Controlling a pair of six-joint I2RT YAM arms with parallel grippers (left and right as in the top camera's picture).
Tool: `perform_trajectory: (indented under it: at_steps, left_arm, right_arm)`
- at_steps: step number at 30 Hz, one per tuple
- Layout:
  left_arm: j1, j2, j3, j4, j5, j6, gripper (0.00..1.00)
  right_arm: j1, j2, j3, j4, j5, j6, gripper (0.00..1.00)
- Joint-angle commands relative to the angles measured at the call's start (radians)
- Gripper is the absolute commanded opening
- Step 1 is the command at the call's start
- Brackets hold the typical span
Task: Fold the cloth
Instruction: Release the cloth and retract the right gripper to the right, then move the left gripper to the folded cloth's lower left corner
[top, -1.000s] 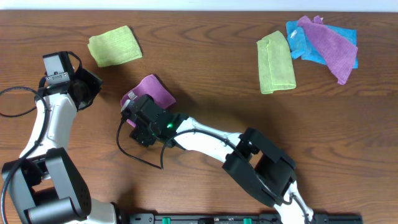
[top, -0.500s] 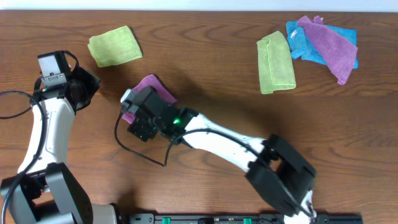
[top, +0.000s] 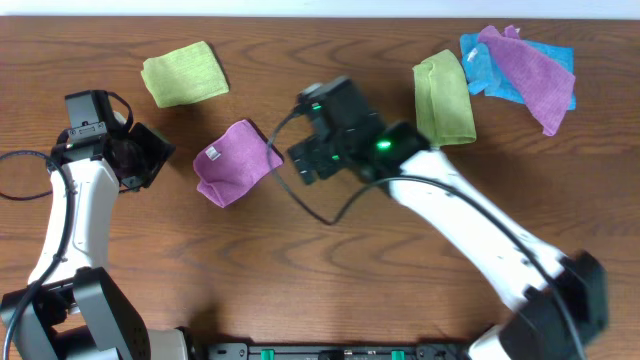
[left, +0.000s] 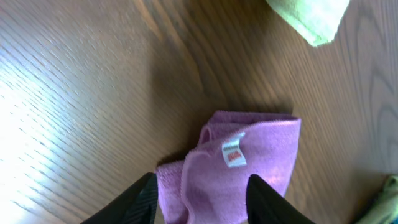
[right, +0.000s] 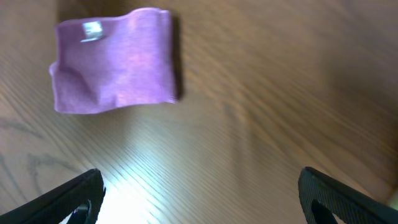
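We are logging purple cloth (top: 235, 162) centre-left | right gripper (right: 199, 186) spread, apart to its right | left gripper (left: 202, 198) spread, near its left

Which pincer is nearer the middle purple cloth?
Left. The left pincer sits open at the edge of the middle purple cloth; the right pincer hangs farther off, on its other side.

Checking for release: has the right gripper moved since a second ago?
Yes. The right gripper has moved right, off the folded purple cloth, toward the right-hand folded green cloth.
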Motion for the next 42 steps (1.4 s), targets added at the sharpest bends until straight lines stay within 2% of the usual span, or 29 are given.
perform_trajectory:
  at_steps: [1,7,13,21,24,29,35,42]
  left_arm:
    - [-0.003,-0.02,0.022,-0.019,0.055,0.019,0.49]
    - [-0.047,-0.02,-0.008,-0.042,0.074,0.014,0.52]
    - [-0.06,-0.02,-0.055,-0.037,0.117,-0.042,0.51]
    - [-0.06,-0.02,-0.092,-0.043,0.197,-0.042,0.51]
    - [-0.06,-0.02,-0.118,-0.04,0.219,-0.042,0.51]
    - [-0.06,-0.02,-0.184,-0.024,0.234,-0.053,0.51]
    - [-0.06,-0.02,-0.294,0.095,0.271,-0.129,0.54]
    - [-0.061,-0.02,-0.378,0.247,0.288,-0.204,0.64]
  right_arm:
    - [-0.021,-0.116,-0.081,-0.012,0.044,0.029,0.99]
    - [-0.053,-0.406,-0.389,0.04,0.079,0.135,0.99]
    - [-0.066,-0.728,-0.635,0.052,0.117,0.265,0.99]
    - [-0.066,-1.12,-0.857,-0.021,0.16,0.466,0.99]
    - [-0.066,-1.232,-0.896,-0.053,0.169,0.501,0.99]
    - [-0.066,-1.291,-0.899,-0.056,0.208,0.499,0.99]
    - [-0.066,-1.288,-0.899,-0.056,0.207,0.5,0.99]
    - [-0.066,-1.288,-0.899,-0.059,0.207,0.499,0.99]
